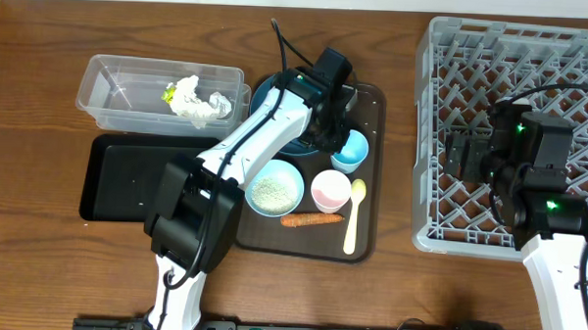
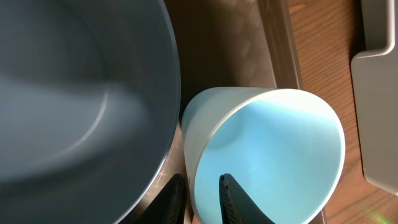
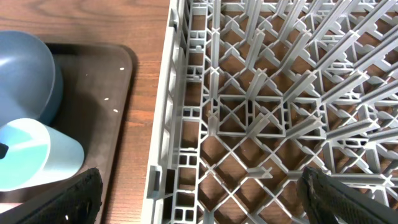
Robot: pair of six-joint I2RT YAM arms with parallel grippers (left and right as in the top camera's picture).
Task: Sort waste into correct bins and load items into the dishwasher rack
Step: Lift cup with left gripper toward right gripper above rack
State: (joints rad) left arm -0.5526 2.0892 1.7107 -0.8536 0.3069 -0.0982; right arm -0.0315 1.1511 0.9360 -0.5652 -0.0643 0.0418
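My left gripper (image 1: 340, 127) reaches over the dark brown tray (image 1: 371, 101) to the light blue cup (image 1: 350, 151). In the left wrist view the left gripper (image 2: 200, 180) is part open around the cup's wall, one finger inside and one outside, beside the dark blue bowl (image 2: 74, 93). A small light blue bowl (image 1: 275, 187) holds rice. The pink cup (image 1: 330, 190), pale yellow spoon (image 1: 354, 216) and carrot piece (image 1: 311, 220) lie near it. My right gripper (image 1: 466, 156) stands open over the left edge of the grey rack (image 1: 533, 66), nothing between its fingers (image 3: 81, 196).
The clear tub (image 1: 120, 85) at the back left holds crumpled tissue (image 1: 200, 100) and a yellow-green wrapper (image 1: 167, 95). The black tray (image 1: 127, 179) lies in front of it. A strip of bare wood (image 3: 146, 74) separates the brown tray from the rack.
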